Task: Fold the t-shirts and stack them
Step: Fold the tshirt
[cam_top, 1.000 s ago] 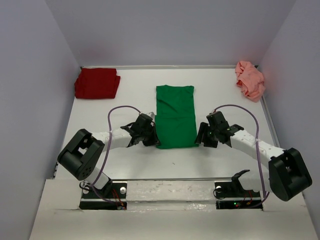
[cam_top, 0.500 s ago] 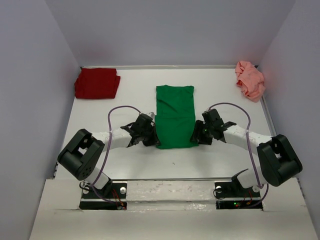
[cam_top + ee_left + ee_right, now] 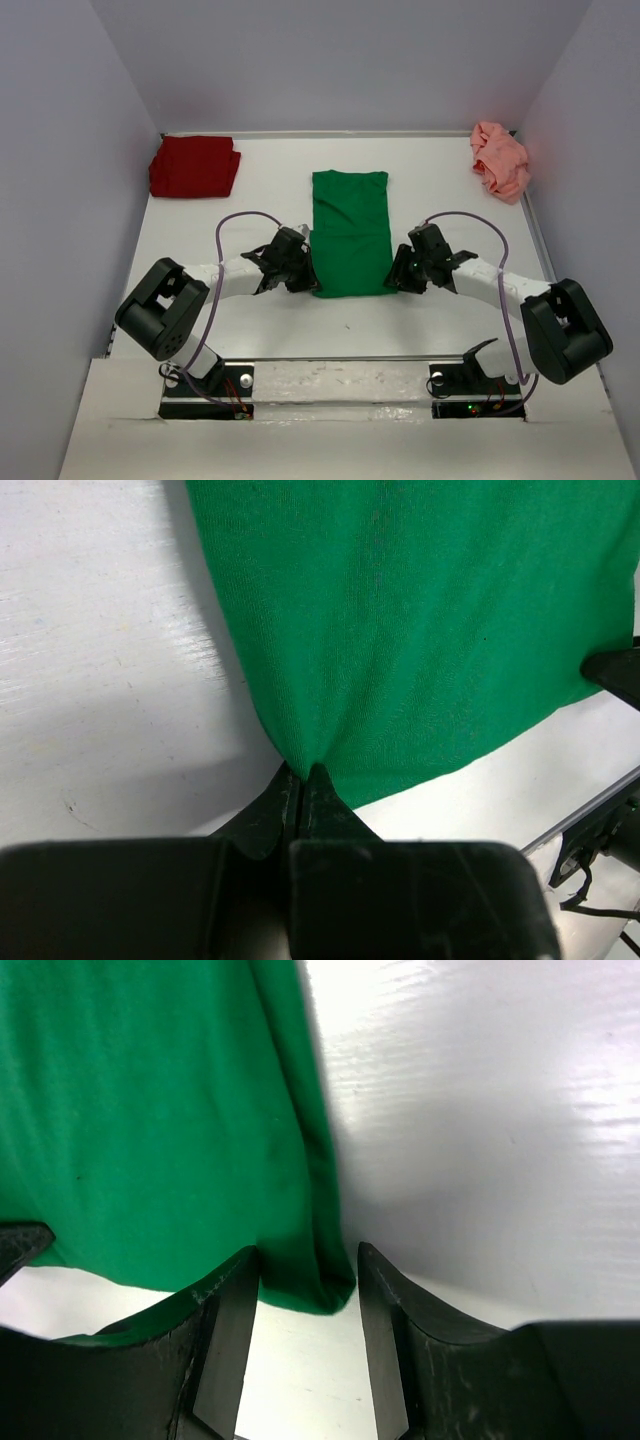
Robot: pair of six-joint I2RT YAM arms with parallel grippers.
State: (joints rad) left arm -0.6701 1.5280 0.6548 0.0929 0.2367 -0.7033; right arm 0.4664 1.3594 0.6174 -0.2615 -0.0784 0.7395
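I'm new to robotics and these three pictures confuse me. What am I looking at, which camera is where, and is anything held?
Two robot arms, each ending in a two-finger gripper, stand at the near edge of a white table. The wide picture looks down from above and behind them; the close-ups come from wrist cameras. A green t-shirt, folded long, lies in the middle; a folded dark red t-shirt far left, a crumpled salmon pink t-shirt far right. The left gripper is shut on the green shirt's near corner. The right gripper is open, its fingers either side of the other near corner, not yet pinching.
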